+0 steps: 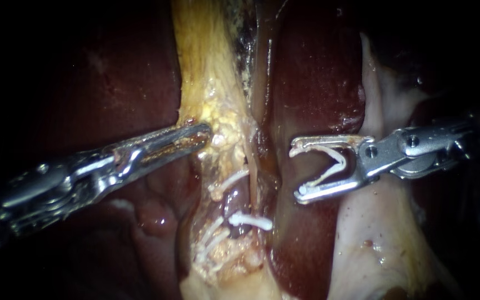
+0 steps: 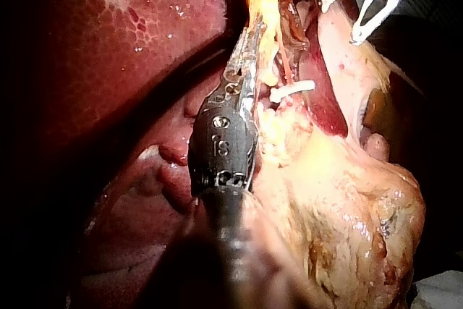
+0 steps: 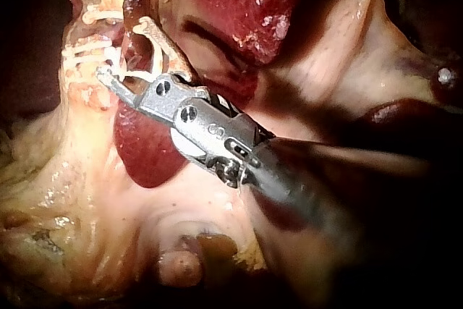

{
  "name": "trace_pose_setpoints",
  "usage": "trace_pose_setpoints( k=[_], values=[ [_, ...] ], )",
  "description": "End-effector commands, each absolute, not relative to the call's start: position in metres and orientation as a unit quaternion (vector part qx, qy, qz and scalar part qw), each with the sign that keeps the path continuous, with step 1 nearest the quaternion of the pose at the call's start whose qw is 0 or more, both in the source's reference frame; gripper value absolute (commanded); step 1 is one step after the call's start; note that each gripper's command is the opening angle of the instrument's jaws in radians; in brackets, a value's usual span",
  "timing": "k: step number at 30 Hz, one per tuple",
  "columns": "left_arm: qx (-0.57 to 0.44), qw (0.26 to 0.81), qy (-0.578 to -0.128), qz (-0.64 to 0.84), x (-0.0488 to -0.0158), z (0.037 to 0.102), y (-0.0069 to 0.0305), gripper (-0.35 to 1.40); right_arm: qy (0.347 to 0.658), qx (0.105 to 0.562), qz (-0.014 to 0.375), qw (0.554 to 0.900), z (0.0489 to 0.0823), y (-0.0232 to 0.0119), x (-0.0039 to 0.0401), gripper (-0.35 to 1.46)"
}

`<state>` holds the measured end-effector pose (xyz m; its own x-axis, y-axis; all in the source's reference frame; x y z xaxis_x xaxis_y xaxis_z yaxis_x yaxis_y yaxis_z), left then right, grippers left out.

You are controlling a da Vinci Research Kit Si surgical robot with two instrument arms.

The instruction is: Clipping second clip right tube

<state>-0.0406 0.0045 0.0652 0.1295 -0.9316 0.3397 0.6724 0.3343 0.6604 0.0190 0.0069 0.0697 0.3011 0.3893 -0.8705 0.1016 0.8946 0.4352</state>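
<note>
My right instrument comes in from the right. Its jaws stand wide apart with an open white clip seated between them, touching both. It hovers just right of a thin pale tube, not around it. Several white clips sit on the tubes lower down. My left instrument is shut on the yellow fatty tissue beside the tubes. The right wrist view shows the loaded jaws close to the placed clips.
Dark red liver lies behind the tubes and on the left. A pale fold of tissue runs under my right instrument's shaft. In the left wrist view, one clip shows beside my left instrument.
</note>
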Motion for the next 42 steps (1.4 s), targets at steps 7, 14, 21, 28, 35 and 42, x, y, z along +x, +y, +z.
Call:
trace_pose_setpoints(
  k=[7,14,21,28,35,42],
  values=[
    [0.183,0.729,-0.364,-0.549,-0.0392,0.0622,0.0049,-0.35,0.580,0.242,0.110,0.770,0.0706,0.0046,0.0202,0.60],
    [0.174,0.721,-0.372,-0.558,-0.0368,0.0579,0.0057,-0.35,0.560,0.313,0.170,0.748,0.0735,0.0013,0.0235,0.60],
    [0.175,0.710,-0.381,-0.566,-0.0366,0.0544,0.0059,-0.35,0.537,0.334,0.195,0.750,0.0765,0.0000,0.0252,0.60],
    [0.173,0.710,-0.383,-0.565,-0.0369,0.0536,0.0055,-0.35,0.536,0.328,0.197,0.753,0.0785,-0.0001,0.0272,0.60],
    [0.173,0.710,-0.383,-0.565,-0.0369,0.0534,0.0054,-0.35,0.535,0.333,0.196,0.751,0.0792,-0.0004,0.0291,0.60],
    [0.172,0.710,-0.383,-0.565,-0.0370,0.0532,0.0053,-0.35,0.535,0.335,0.195,0.751,0.0796,-0.0007,0.0301,0.60]
  ],
)
